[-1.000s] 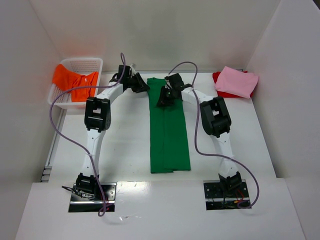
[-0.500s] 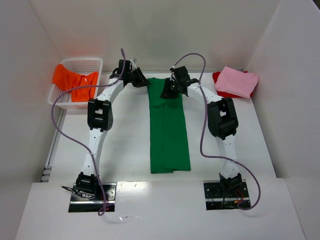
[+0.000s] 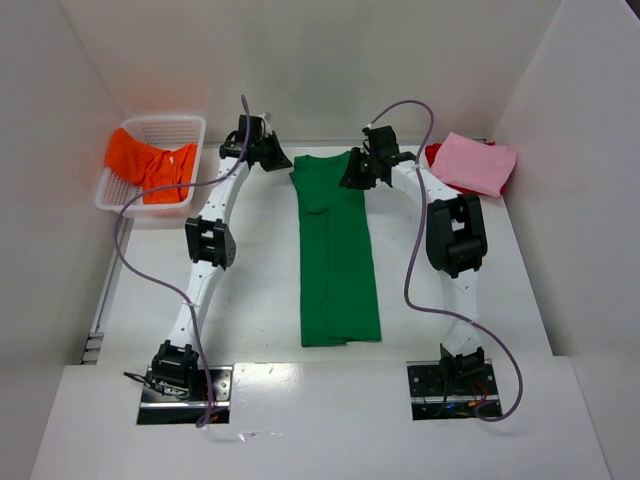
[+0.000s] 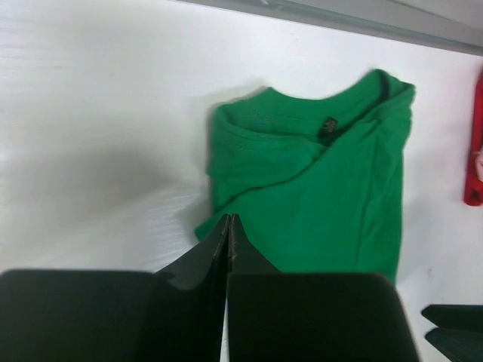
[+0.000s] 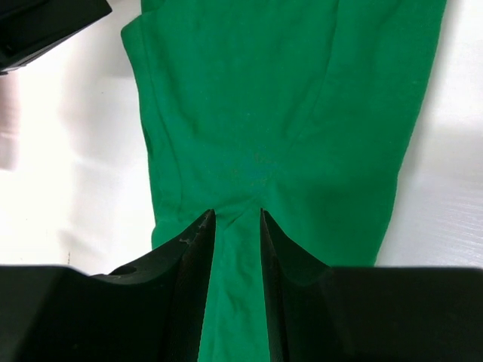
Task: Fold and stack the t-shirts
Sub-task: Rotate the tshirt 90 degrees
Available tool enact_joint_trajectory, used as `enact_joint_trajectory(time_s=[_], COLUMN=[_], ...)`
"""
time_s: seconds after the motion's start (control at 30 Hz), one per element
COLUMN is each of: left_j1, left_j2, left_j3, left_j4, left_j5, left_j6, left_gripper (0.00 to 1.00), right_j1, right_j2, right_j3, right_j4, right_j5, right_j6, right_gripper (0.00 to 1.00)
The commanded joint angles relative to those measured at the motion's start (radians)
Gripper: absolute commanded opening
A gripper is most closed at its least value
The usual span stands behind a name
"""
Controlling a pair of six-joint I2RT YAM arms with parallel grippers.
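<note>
The green t-shirt (image 3: 338,260) (image 4: 324,188) (image 5: 287,98) lies folded into a long strip down the middle of the table, collar at the far end. My left gripper (image 3: 284,162) (image 4: 229,219) is shut, and its tips meet on the shirt's left edge just below the collar. At the collar end's right side, my right gripper (image 3: 348,180) (image 5: 236,213) rests its tips on the cloth. Its jaws stand apart, with a small pucker of green between them. An orange t-shirt (image 3: 150,165) hangs in the basket. A folded pink t-shirt (image 3: 473,163) lies on a red one (image 3: 436,155).
The white mesh basket (image 3: 180,125) stands at the far left against the side wall. The pink and red pile sits in the far right corner. White walls close in the table at the back and on both sides. Purple cables loop over both arms.
Both arms have stretched toward the far end. The left jaws have closed at the shirt's left edge. The right gripper slid up and right, and the collar end now lies wider.
</note>
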Motion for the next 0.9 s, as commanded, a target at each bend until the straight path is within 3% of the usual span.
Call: enact_joint_trajectory(time_s=[0.0, 0.1, 0.43, 0.6, 0.77, 0.83, 0.87], left_j1=[-0.003, 0.005, 0.005, -0.004, -0.029, -0.043, -0.05], left_j2=[-0.026, -0.027, -0.244, -0.458, -0.697, -0.755, -0.798], left_j3=[0.052, 0.052, 0.052, 0.006, -0.166, -0.198, -0.282], left_j4=[-0.069, -0.069, -0.207, -0.252, -0.294, -0.309, -0.319], left_j5=[-0.086, -0.109, -0.304, -0.305, -0.294, -0.28, -0.246], left_j6=[0.052, 0.052, 0.223, 0.292, 0.369, 0.381, 0.381], left_gripper=[0.0, 0.05, 0.47, 0.8, 0.97, 0.98, 0.99], right_j1=[-0.009, -0.017, -0.069, -0.09, -0.1, -0.1, -0.1], right_j2=[-0.071, -0.062, -0.099, -0.134, -0.181, -0.198, -0.222], right_j3=[-0.012, 0.009, 0.03, -0.012, -0.086, -0.118, -0.161], right_j4=[0.017, 0.017, -0.006, -0.001, 0.004, 0.013, 0.013], right_j5=[0.012, 0.013, 0.055, 0.06, 0.064, 0.064, 0.064], right_j6=[-0.026, -0.037, -0.068, -0.077, -0.089, -0.089, -0.089], right_gripper=[0.36, 0.38, 0.52, 0.66, 0.83, 0.87, 0.94])
